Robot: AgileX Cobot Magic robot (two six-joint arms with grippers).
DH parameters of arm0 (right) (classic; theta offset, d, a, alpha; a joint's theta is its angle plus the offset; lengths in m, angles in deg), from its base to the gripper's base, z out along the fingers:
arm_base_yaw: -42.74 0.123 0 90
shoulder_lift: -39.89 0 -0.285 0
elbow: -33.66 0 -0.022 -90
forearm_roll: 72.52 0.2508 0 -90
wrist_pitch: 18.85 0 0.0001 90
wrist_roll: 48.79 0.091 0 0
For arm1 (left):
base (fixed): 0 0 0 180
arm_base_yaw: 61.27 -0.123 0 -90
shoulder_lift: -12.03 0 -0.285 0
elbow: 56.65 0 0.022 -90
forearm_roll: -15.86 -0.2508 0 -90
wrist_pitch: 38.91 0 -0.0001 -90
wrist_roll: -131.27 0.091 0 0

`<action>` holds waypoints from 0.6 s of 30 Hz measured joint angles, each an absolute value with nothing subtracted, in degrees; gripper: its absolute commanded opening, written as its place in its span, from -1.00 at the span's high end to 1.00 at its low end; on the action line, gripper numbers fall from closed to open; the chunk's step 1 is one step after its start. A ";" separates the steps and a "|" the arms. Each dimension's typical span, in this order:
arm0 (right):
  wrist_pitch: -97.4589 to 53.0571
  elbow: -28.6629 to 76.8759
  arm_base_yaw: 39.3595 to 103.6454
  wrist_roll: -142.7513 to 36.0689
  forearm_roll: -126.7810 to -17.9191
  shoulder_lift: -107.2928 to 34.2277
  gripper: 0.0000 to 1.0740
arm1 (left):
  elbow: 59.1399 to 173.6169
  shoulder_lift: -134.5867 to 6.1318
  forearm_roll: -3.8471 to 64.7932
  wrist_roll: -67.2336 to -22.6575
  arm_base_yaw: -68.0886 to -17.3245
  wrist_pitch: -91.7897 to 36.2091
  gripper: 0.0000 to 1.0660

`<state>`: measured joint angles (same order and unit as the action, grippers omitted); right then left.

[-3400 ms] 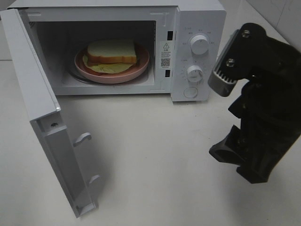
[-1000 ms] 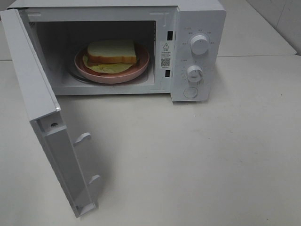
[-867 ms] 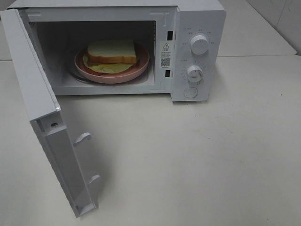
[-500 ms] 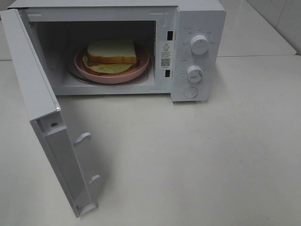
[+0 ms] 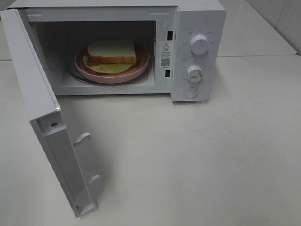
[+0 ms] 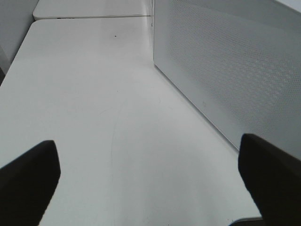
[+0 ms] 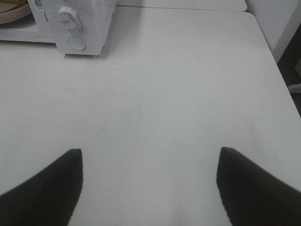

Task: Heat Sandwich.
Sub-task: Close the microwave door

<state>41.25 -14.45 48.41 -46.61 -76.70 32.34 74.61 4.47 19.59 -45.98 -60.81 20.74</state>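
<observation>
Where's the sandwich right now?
In the high view, the sandwich sits on the pink plate inside the open microwave, left of its control panel.

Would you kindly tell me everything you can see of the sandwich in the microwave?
The sandwich is made of thick white bread slices with a golden-brown crust along the edges. A reddish layer and a yellow-green filling show between them, the filling spilling out at the front. It looks whole and lies flat, top slice up, on a pink plate. The plate sits inside the white microwave, whose door stands wide open. As far as shows, only the plate touches it.
</observation>
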 measured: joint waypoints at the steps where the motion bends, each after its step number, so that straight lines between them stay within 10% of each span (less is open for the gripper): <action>1: 41.25 -14.45 48.41 -46.61 -76.70 32.34 -0.42 | 74.61 4.47 19.59 -45.98 -60.81 20.74 -0.83; 18: 41.25 -14.45 48.41 -46.61 -76.70 32.34 -0.42 | 74.61 4.47 19.59 -45.98 -60.81 20.74 -0.83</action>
<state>41.25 -14.45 48.41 -46.61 -76.70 32.34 74.61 4.47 19.59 -45.98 -60.81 20.74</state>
